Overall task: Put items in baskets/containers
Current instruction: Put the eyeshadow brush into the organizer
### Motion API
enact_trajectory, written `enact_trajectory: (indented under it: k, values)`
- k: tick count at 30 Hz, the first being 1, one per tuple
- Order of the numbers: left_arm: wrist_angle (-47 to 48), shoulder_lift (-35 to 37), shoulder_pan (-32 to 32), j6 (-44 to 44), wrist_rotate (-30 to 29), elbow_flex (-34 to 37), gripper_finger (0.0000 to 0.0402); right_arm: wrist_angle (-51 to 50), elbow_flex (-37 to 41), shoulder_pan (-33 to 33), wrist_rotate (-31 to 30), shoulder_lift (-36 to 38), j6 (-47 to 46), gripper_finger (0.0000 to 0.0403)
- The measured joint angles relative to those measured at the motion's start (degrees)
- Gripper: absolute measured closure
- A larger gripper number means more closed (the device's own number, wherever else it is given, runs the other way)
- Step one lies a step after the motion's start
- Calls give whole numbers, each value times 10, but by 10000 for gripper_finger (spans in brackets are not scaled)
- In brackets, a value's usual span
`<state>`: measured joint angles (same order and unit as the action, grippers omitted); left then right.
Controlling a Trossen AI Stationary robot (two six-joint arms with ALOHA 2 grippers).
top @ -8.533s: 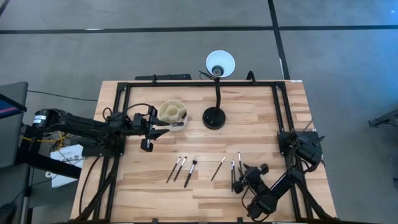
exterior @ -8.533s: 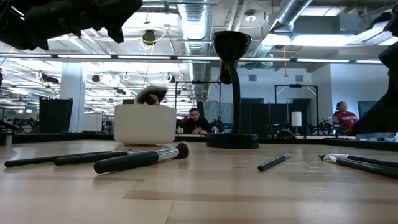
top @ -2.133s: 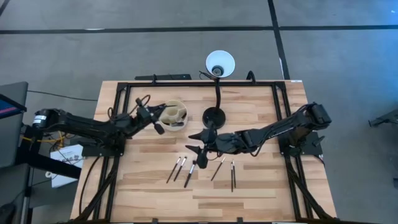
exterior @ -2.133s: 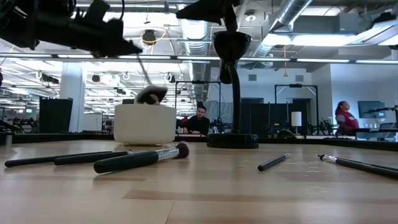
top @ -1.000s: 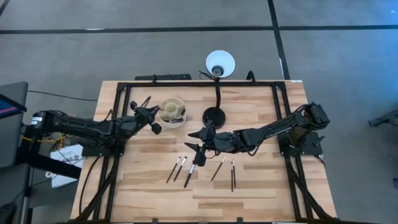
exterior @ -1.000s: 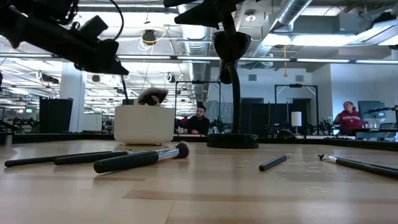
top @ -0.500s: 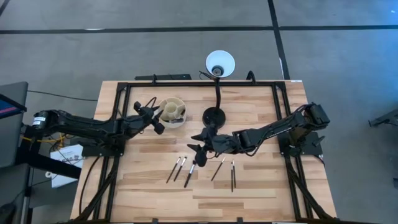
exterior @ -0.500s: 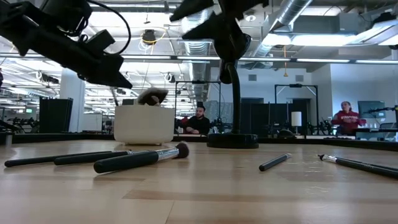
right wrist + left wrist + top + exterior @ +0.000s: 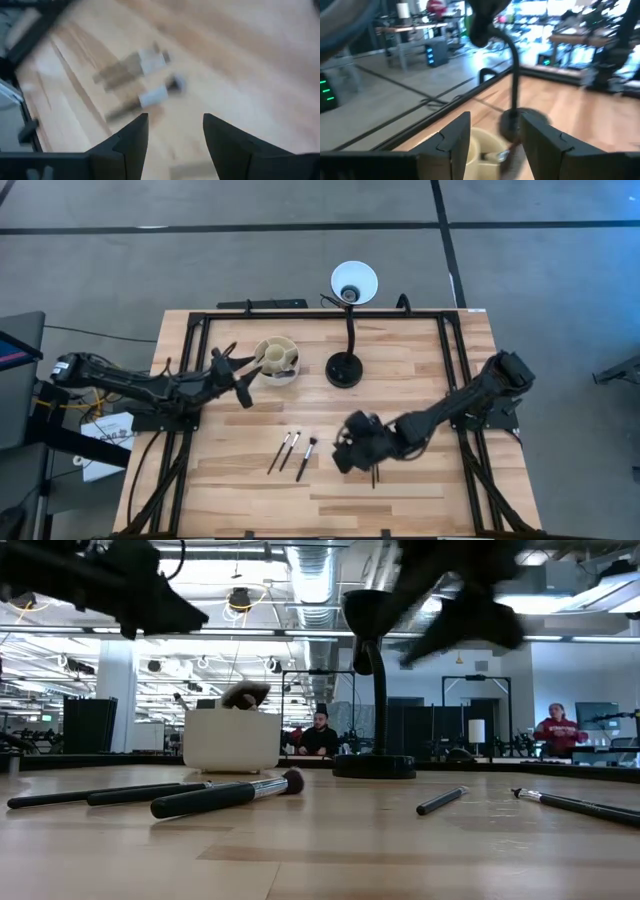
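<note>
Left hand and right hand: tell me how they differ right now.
The left hand sits beside the cream cup near the table's far edge, while the right hand hangs over the loose brushes near the middle. The left hand's wrist view faces the cup and the lamp base; the right hand's faces brushes on bare wood. Both are open and empty.

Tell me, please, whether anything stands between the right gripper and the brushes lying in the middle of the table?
Nothing visible does. The right gripper hangs open over the table, with the nearest of the three brushes beside it. The lamp and the cup stand farther back, off that line, and the left gripper is by the cup.
</note>
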<state>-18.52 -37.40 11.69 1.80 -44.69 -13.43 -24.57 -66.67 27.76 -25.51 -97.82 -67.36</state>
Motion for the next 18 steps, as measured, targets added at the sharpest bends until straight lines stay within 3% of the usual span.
enact_trajectory:
  k: [2,9,11,18]
  values:
    - [0,8,23,0,0,0,238,-54,0,22,20,0,-74,221]
    - [-4,6,75,2,2,0,242,-172,12,97,-5,-24,-272,224]
    - [-11,2,79,2,1,0,242,-221,16,112,-11,-42,-305,227]
    - [-18,-5,78,6,6,0,247,-221,9,118,-7,-143,-336,235]
